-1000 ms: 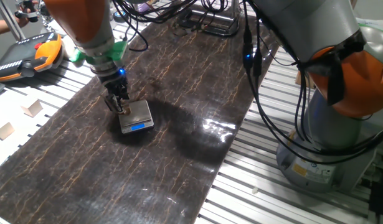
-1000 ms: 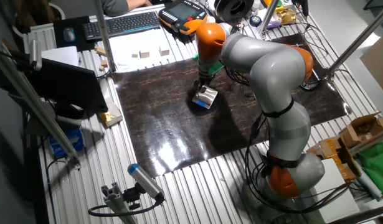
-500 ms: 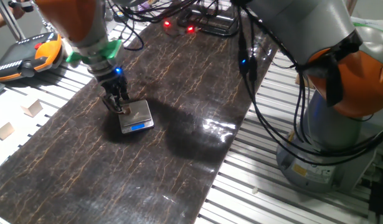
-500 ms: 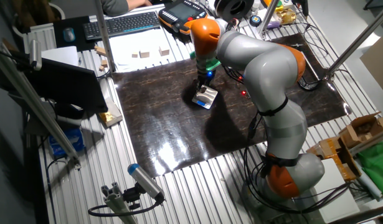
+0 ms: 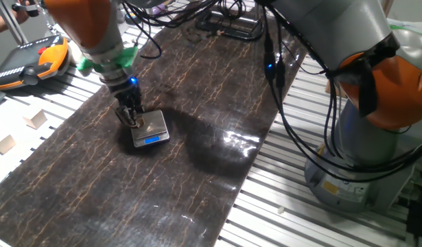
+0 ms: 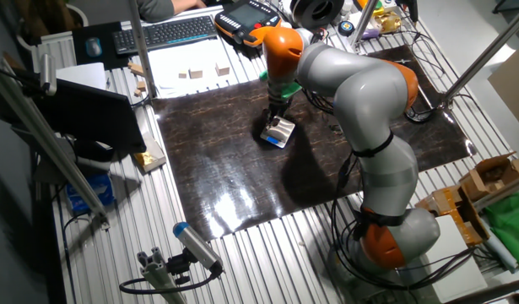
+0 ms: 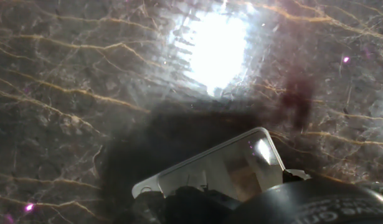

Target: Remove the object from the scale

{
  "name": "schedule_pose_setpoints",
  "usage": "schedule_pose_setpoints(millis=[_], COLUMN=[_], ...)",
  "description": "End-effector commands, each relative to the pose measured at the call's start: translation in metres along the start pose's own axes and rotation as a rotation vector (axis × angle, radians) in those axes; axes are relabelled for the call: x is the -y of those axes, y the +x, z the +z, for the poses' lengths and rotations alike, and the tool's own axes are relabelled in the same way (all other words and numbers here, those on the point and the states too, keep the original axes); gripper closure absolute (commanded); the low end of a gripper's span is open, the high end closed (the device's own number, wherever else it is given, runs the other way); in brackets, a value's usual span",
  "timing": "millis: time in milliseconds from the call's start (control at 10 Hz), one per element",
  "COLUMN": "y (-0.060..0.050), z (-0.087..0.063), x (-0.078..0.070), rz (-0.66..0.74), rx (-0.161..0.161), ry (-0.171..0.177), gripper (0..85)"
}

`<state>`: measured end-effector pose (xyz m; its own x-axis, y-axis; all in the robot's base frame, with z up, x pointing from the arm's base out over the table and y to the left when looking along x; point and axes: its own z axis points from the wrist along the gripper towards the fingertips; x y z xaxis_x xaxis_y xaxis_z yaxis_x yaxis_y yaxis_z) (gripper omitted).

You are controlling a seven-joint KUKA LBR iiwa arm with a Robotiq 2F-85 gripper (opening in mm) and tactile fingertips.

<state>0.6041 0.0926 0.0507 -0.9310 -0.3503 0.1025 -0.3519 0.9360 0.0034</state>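
1. A dark marble-patterned mat (image 5: 197, 103) with gold veins covers the middle of a slatted aluminium table (image 5: 279, 206)
2. A small silver pocket scale (image 5: 150, 127) lies flat on the mat, its blue-lit display strip (image 5: 151, 140) along the edge nearest the camera in one fixed view
3. The robot's gripper (image 5: 133, 121) points down at the far left corner of the scale, its fingertips at the platform's edge
4. The small object (image 5: 136, 123) shows only as a brownish speck at the fingertips; whether the fingers are closed on it cannot be told
5. In the other fixed view the gripper (image 6: 276, 121) stands over the scale (image 6: 278, 133), and the grey and orange arm (image 6: 360, 93) bends across the mat
6. In the hand view the scale (image 7: 219, 168) appears tilted at the bottom of the frame, with a dark blurred shape in front of it
7. Pale wooden blocks (image 5: 36, 121) sit on the table slats left of the mat, well apart from the scale
8. An orange and black handheld pendant (image 5: 32, 60) lies at the table's far left
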Motion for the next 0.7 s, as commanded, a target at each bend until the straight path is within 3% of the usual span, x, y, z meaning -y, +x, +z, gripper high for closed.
schedule_pose_setpoints(millis=[0,100,400,600], y=[0.0007,0.0013,0.0039,0.0044], z=[0.0012,0.0019,0.0033,0.0034], x=[0.0004,0.0009,0.0031,0.0041], rz=[-0.003,-0.008,-0.023,-0.051], rx=[0.001,0.0,0.004,0.021], ry=[0.0,-0.002,0.001,0.018], gripper=[25.3,27.3,45.3,66.3])
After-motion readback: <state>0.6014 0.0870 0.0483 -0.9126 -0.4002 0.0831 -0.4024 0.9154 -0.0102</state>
